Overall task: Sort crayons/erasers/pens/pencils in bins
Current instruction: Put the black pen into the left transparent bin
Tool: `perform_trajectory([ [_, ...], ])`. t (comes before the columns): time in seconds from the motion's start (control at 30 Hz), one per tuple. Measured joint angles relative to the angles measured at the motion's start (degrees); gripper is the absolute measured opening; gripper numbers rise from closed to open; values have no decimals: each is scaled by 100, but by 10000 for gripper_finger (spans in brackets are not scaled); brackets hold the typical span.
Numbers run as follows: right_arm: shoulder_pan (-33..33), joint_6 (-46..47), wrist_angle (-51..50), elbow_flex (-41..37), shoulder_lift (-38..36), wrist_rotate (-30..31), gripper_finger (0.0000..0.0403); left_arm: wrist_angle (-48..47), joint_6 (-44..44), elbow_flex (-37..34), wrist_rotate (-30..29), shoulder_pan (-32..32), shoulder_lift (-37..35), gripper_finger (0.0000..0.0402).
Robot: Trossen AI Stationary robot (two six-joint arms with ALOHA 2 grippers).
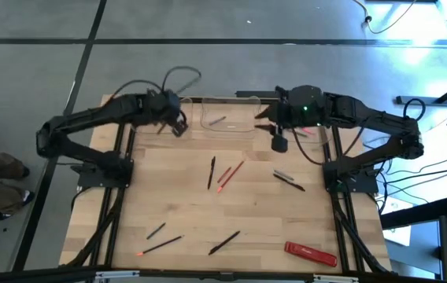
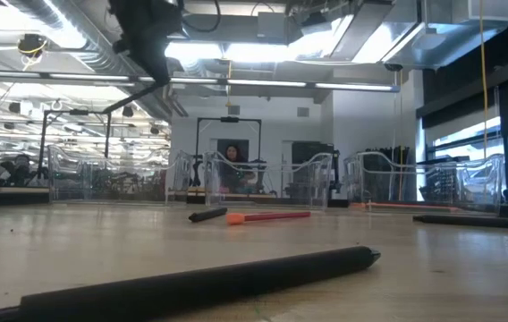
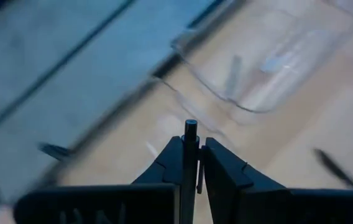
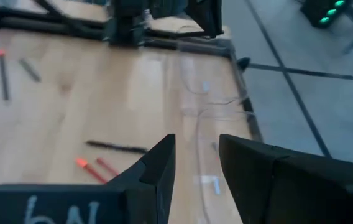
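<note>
- Left gripper (image 3: 191, 163) is raised at the far left of the table (image 1: 255, 208), above the left clear bin (image 1: 229, 115); its fingers are clamped on a thin black pen (image 3: 190, 158) that stands up between them.
- Right gripper (image 4: 196, 163) hovers at the far right, over the right end of the bins; its fingers stand apart with nothing between them.
- Middle bin holds one thin grey stick (image 1: 217, 121).
- Loose on the wood: black pens mid-table (image 1: 211, 173), right of centre (image 1: 290, 182), and near the front edge (image 1: 224, 242).
- Orange-tipped sticks lie mid-table (image 1: 230, 174); another at front left (image 1: 160, 245).
- Flat red bar (image 1: 311, 252) at front right, well apart from the bins.
- Person (image 2: 232, 159) visible far behind the table.
</note>
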Motion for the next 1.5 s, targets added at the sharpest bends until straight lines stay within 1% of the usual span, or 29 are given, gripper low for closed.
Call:
perform_trajectory([
  [0.13,-214,0,139,0,150,9,126,115,1196,-128,24,666,9,29],
  [0.27,-393,-1,142,0,366,9,126,394,1682,-383,246,1105,136,29],
  [0.37,-508,-10,140,0,493,10,126,701,1981,-584,328,1320,275,29],
  [0.53,-662,-7,168,0,649,10,126,865,2136,-790,494,1576,641,29],
  [0.73,-773,-7,179,0,724,10,126,1033,2281,-949,497,1783,1170,29],
  [1.13,-794,-4,184,0,724,10,126,1219,2424,-1003,493,1890,2194,29],
  [1.3,-794,-3,184,0,724,10,126,1216,2483,-1003,306,1881,2410,35],
  [1.5,-794,0,184,0,724,10,126,1308,2585,-1001,234,1877,2430,62],
])
